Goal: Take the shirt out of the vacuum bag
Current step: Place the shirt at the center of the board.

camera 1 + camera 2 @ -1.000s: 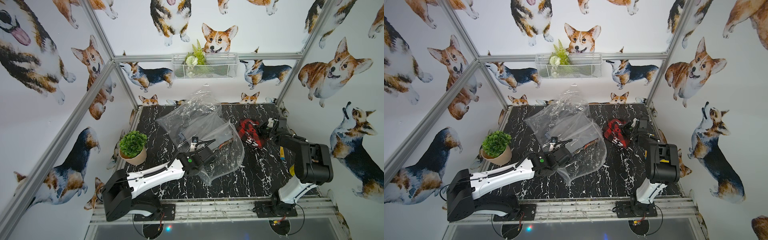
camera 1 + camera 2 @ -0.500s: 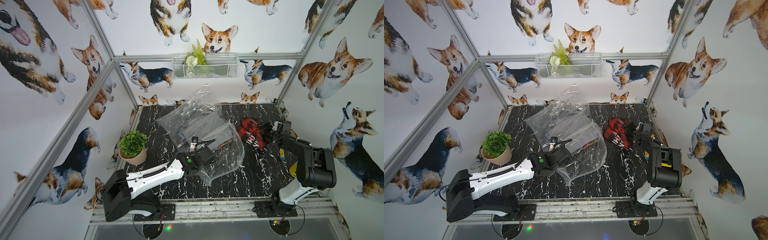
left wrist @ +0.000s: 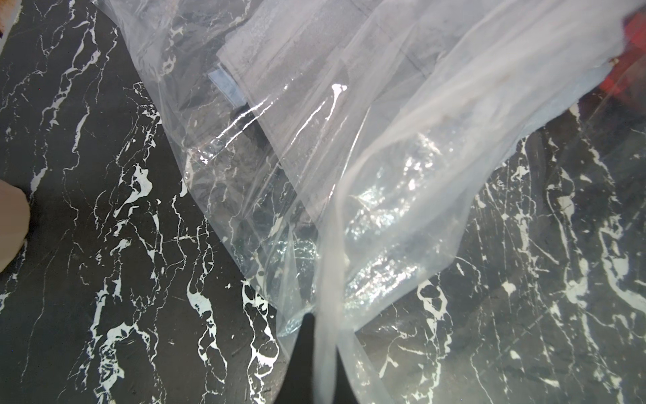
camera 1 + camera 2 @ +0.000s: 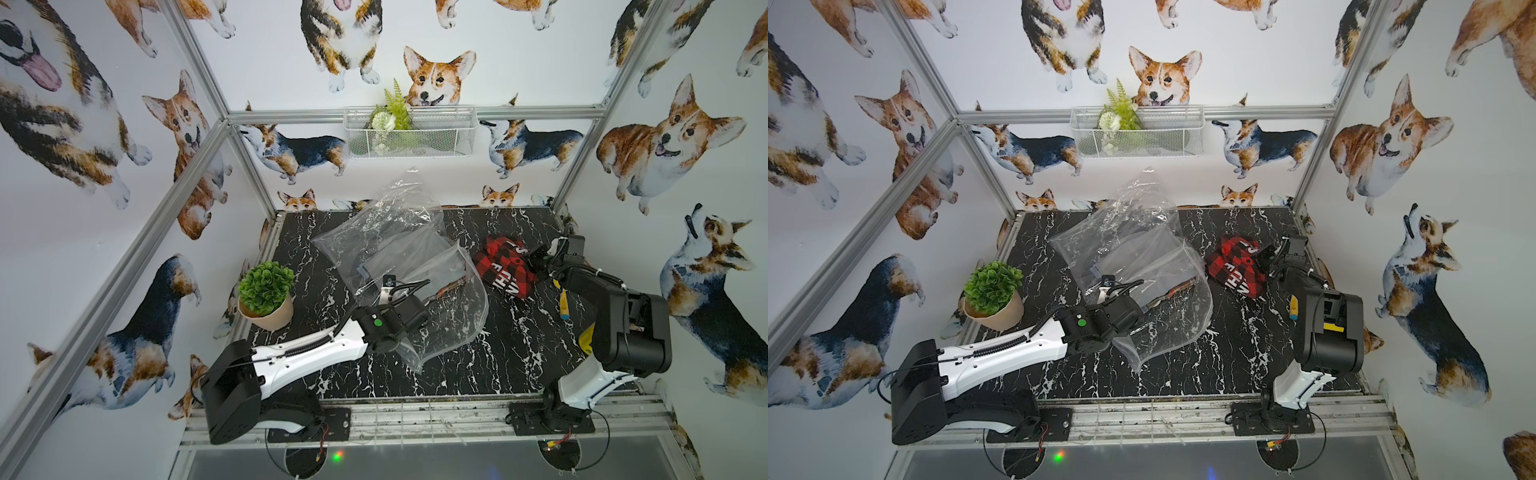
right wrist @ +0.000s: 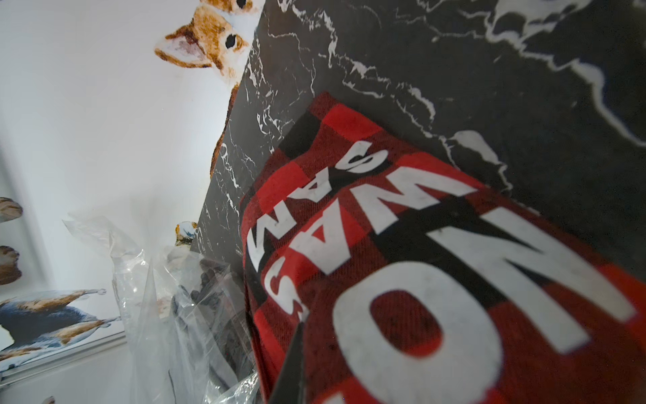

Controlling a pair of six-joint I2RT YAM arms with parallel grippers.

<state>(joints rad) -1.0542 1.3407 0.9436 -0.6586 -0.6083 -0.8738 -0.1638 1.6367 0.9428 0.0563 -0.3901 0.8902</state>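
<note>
Pinches the vacuum bag (image 4: 399, 249) by its edge in the left end effector (image 3: 323, 349), likely as anchor; finds the shirt (image 4: 505, 266) out on the worktop (image 4: 478, 365) beside it, touching the right end effector (image 4: 536, 259), pressed together, hold unclear.

In both top views each arm joins boxy black motor housings to glossy white shells. The left arm (image 4: 299, 357), lower left of the frame, has a long white link with small dark screws, a ribbed black cable along it and a green dot (image 4: 377, 322) on its wrist block. The left hand (image 3: 321, 335) has tapering black fingers (image 3: 304, 349). The right arm (image 4: 623, 332), lower right, has a gap with a yellow object on the worktop seen through it in the top right view. Thin red wires (image 4: 321, 434) hang under the black base plates (image 4: 307, 424).
</note>
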